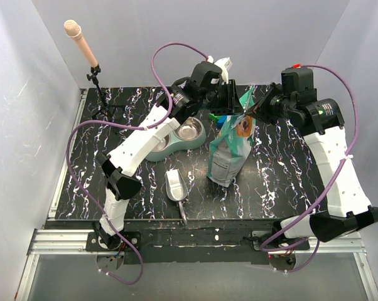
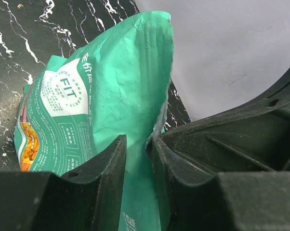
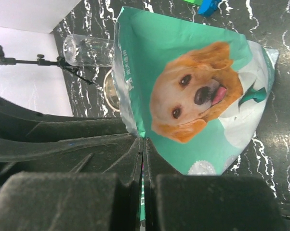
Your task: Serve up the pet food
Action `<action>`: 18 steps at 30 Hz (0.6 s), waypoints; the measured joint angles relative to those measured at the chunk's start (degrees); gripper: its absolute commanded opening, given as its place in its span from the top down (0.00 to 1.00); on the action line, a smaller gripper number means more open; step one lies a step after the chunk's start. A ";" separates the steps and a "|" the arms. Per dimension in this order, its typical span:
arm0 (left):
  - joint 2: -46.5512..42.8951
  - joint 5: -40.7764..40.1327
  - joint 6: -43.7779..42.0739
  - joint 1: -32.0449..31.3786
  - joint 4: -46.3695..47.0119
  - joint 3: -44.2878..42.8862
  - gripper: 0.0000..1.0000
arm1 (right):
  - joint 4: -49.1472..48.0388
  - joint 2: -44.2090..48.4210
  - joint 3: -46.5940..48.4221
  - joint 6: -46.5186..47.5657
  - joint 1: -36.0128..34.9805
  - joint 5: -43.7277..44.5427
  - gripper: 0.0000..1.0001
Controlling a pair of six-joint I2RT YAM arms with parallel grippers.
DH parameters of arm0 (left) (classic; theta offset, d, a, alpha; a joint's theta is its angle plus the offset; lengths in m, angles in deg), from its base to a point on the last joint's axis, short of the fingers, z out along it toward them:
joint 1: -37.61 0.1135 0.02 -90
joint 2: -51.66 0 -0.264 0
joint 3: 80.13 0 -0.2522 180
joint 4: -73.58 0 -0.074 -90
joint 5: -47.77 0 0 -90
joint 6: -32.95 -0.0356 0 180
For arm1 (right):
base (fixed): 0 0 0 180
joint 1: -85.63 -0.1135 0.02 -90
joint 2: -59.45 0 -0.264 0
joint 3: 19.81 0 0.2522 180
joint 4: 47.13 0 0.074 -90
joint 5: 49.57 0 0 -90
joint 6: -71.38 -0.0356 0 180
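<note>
The teal-and-white bag [image 1: 230, 147] printed with a golden dog stands upright mid-table. It also shows in the left wrist view [image 2: 111, 86] and the right wrist view [image 3: 193, 96]. My left gripper [image 1: 232, 100] is at the bag's top from the left. Its jaws [image 2: 138, 139] stand apart, with the bag's top edge between them. My right gripper [image 1: 257, 114] is at the top from the right. Its jaws [image 3: 143, 139] are pressed together on a thin strip of the bag's edge. No kibble shows; the pet food is hidden. The metal scoop [image 1: 175, 185] lies near the front edge.
A teal double bowl [image 1: 201, 139] with steel inserts sits left of the bag. Small green and blue blocks [image 1: 219, 117] lie behind the bag. A microphone on a tripod [image 1: 91, 59] stands at the back left. A clear cylinder [image 3: 87, 50] shows in the right wrist view.
</note>
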 measured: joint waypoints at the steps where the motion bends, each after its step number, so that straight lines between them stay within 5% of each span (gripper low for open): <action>1: -0.07 -0.07 -0.17 0.04 0.02 0.13 0.73 | -0.24 0.00 0.00 -0.26 0.00 -0.26 0.99; 9: 0.00 0.26 -0.55 0.07 -1.03 0.28 0.67 | -2.45 0.02 0.68 -2.23 0.00 -1.92 0.99; 12: 0.02 0.90 -0.52 0.04 -0.87 0.33 0.76 | -2.12 -0.11 1.84 -2.54 -0.07 -1.79 0.99; 14: 0.02 1.60 -0.44 -0.11 -0.11 0.33 0.83 | -1.18 -0.72 3.45 -1.95 -0.13 -1.16 0.83; 18: 0.02 2.69 -0.48 -0.76 1.44 0.33 0.97 | 2.75 -3.45 9.05 1.81 -0.17 1.11 0.78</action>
